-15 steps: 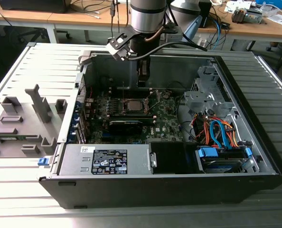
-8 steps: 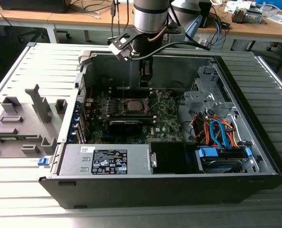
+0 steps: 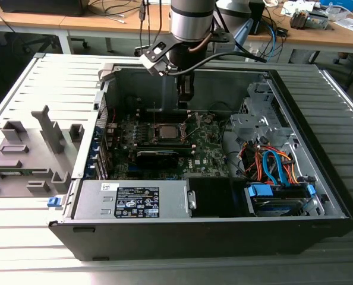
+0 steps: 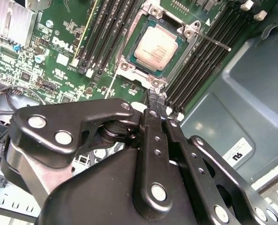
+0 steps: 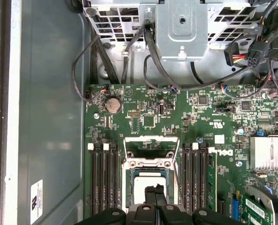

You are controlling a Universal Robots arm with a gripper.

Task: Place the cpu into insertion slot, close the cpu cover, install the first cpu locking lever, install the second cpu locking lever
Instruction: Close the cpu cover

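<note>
The fingers (image 4: pixel 153 101) are pressed together with nothing visible between them, their tips just beside one corner of the insertion slot (image 4: pixel 124 65). The cpu (image 4: pixel 157 47) lies flat in that slot, and the cpu cover (image 4: pixel 174 61) stands open at one end of it. A thin locking lever (image 4: pixel 214 41) juts from another corner of the slot, across the memory slots (image 4: pixel 200 70), apart from the fingers.

The exterior view is looking down from above one long side of the open computer case (image 3: pixel 224 228), taking in all of it on the counter (image 3: pixel 164 270). Both wrist views are hanging close over the motherboard (image 5: pixel 148 117), peering past the gripper (image 4: pixel 157 101) from opposite sides, and are sharing the insertion slot (image 5: pixel 150 161).
</note>
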